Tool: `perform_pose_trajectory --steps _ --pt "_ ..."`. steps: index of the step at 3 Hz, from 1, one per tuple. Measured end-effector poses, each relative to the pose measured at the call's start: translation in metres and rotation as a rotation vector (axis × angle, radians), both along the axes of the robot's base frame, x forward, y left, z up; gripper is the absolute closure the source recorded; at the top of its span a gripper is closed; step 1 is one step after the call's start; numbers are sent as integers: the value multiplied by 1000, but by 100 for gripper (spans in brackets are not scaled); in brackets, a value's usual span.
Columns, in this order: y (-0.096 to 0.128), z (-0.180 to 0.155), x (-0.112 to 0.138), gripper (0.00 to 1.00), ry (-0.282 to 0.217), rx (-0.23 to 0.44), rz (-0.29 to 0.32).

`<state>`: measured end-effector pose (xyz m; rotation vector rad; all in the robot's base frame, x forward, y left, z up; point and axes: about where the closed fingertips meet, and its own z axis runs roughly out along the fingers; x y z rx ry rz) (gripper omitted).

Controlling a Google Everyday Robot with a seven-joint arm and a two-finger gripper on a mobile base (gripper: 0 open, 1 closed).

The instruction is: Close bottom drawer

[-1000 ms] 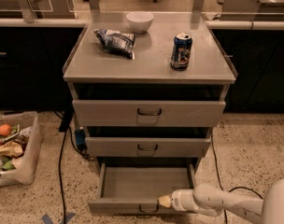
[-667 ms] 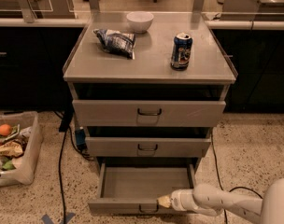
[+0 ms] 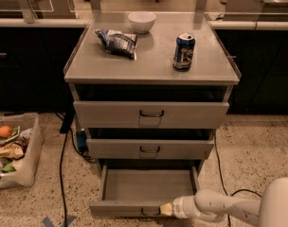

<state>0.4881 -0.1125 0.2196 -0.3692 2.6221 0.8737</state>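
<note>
Grey metal bottom drawer (image 3: 148, 186) stands pulled well out at the foot of the cabinet (image 3: 148, 67), under the middle drawer (image 3: 182, 148). Gripper (image 3: 166, 209) sits low against the drawer's front panel, just right of the wire handle (image 3: 150, 212). It is shut; cannot tell whether it grips anything.

The smooth, pale, plastic-looking gripper (image 3: 166, 209) sits at the front of the matt grey metal bottom drawer (image 3: 148, 185).

End effector (image 3: 165, 209) at front of bottom drawer (image 3: 120, 208), below middle drawer (image 3: 115, 149)
</note>
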Motion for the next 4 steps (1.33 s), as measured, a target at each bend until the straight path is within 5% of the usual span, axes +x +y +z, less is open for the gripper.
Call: perform_pose_trajectory --steps 2,3,4 --pt "6 -1 -21 100 44 15 14" --pt "11 -39 9 100 60 -20 -14" --pt "11 -39 10 100 60 -19 -15"
